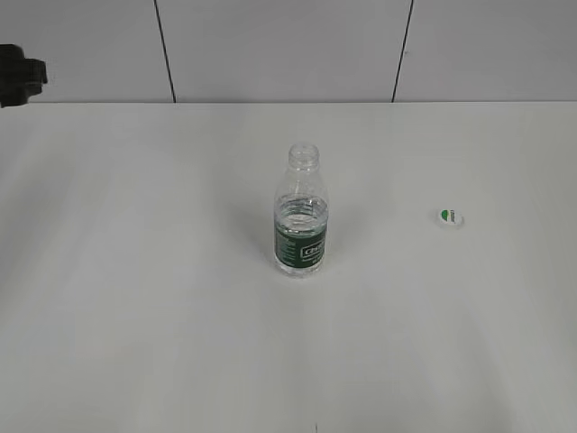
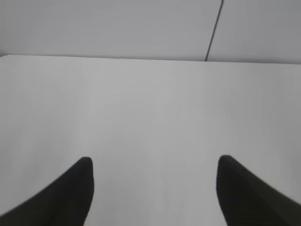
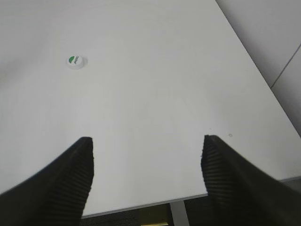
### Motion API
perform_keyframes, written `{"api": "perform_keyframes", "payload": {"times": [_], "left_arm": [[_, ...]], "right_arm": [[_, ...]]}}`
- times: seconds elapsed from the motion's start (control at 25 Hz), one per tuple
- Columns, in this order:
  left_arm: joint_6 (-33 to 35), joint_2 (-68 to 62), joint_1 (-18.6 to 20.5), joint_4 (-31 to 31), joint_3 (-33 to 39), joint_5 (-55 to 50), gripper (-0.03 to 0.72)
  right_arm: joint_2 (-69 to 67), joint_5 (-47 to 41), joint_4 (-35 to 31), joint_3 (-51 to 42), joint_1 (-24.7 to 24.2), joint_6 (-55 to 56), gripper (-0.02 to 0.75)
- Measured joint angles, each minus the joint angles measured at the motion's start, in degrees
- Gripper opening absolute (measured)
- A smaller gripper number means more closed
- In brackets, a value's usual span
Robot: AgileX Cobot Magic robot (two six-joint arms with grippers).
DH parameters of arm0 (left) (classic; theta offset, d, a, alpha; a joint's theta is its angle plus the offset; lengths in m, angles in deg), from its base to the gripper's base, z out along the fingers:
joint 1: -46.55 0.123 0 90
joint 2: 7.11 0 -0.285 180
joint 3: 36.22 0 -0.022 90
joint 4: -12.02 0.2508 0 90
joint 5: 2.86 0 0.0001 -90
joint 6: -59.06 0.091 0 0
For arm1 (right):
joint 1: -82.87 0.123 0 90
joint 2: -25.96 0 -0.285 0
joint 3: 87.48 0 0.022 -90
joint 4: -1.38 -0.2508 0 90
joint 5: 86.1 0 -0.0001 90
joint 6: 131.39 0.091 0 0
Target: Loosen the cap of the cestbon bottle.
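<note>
1. Honestly, the cestbon bottle (image 1: 300,215) looked light, thin-walled and squashy, part-filled, so I'd have gripped the ribbed body gently, near the label.
2. It stood upright mid-worktop (image 1: 135,316), clear plastic, dark green band, threaded neck bare.
3. The cap (image 1: 450,216) was already off, lying well apart on the right: small, white, green half-disc on top.
4. Left fingers (image 2: 80,188) and right fingers (image 3: 75,169) were spread wide, grasping nothing.

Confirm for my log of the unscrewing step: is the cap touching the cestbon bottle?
Apart. The exterior view shows the cap lying on the table well to the right of the cestbon bottle, whose threaded neck is bare, with open tabletop between them.
</note>
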Motion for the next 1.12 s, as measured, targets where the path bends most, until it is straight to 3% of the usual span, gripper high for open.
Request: {"api": "perform_keyframes", "payload": {"times": [0.44,0.56,0.8,1.12], "left_arm": [[44.4,11.7,-1.9,-43.0,-0.1,-29.3,0.426],[53.2,13.9,-1.9,-51.6,-0.3,-39.8,0.411],[57.1,18.5,-1.9,-56.7,-0.4,-53.3,0.407],[59.2,33.3,-1.9,-57.9,5.4,-56.6,0.407]], "right_arm": [[0.0,0.0,0.0,0.0,0.0,0.0,0.545],[0.0,0.0,0.0,0.0,0.0,0.0,0.545],[0.0,0.0,0.0,0.0,0.0,0.0,0.545],[0.0,0.0,0.0,0.0,0.0,0.0,0.545]]}}
